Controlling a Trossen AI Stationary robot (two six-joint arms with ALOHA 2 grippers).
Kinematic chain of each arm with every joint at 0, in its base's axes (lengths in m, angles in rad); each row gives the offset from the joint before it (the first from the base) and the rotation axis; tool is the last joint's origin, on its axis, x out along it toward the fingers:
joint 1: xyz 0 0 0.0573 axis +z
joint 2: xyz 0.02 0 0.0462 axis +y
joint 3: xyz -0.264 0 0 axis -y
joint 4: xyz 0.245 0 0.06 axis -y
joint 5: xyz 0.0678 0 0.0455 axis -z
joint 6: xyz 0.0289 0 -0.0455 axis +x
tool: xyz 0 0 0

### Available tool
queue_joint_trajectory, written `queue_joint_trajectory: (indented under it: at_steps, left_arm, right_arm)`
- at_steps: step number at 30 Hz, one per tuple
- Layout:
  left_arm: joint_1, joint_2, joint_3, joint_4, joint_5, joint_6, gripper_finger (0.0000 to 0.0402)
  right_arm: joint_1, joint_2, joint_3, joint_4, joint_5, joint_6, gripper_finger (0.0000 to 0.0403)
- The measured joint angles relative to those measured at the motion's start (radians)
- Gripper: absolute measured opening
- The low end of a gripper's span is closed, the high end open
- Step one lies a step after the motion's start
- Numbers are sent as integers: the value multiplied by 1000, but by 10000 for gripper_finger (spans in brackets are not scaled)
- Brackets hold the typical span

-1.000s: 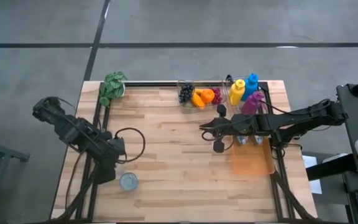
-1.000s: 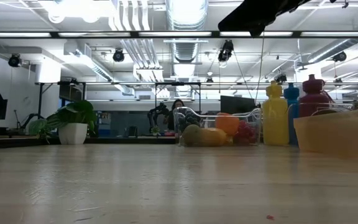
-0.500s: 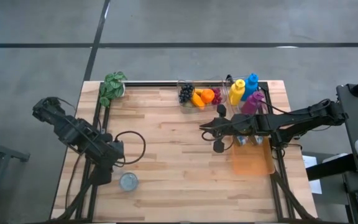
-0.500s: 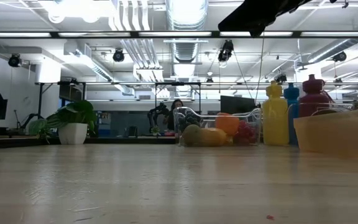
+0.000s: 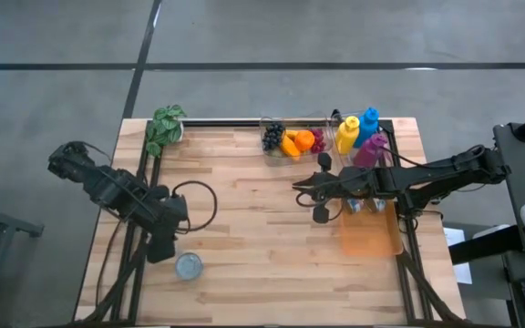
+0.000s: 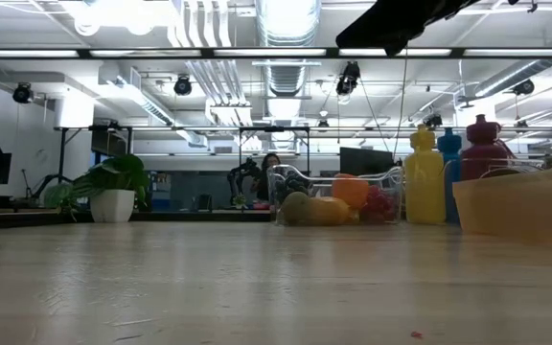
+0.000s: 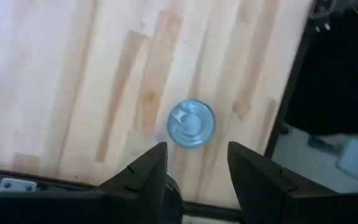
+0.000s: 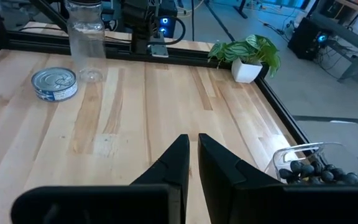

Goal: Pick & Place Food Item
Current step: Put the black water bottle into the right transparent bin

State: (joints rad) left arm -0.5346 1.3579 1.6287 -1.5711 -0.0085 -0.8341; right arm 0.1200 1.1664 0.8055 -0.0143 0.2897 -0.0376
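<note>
Below open left claw (image 7: 192, 163), tin (image 7: 191, 124) stands upright, flat end up.

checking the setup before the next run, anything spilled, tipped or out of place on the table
Nothing stands out. The can sits upright beside a clear jar near the table's front left edge, fruit stays inside its clear basket, the bottles stand upright at the back right, and the potted plant is upright.
</note>
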Motion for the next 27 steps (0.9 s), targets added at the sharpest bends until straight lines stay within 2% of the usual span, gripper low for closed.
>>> queue_joint_trajectory:
  at_steps: [7,11,17,22,27]
  left_arm:
    - [60,0,-42,1,-76,84,175]
    - [75,-15,-101,0,-8,120,177]
    - [60,-100,-105,-1,1,125,173]
    - [9,-187,-139,0,1,135,177]
    - [-95,-241,-205,0,-15,74,176]
  right_arm:
    - [0,0,-2,-1,0,-3,28]
    - [0,0,-2,-1,0,-22,28]
    - [0,0,-2,-2,0,-26,28]
    - [0,0,-2,-2,0,-26,28]
    - [0,0,-2,-2,0,-26,28]
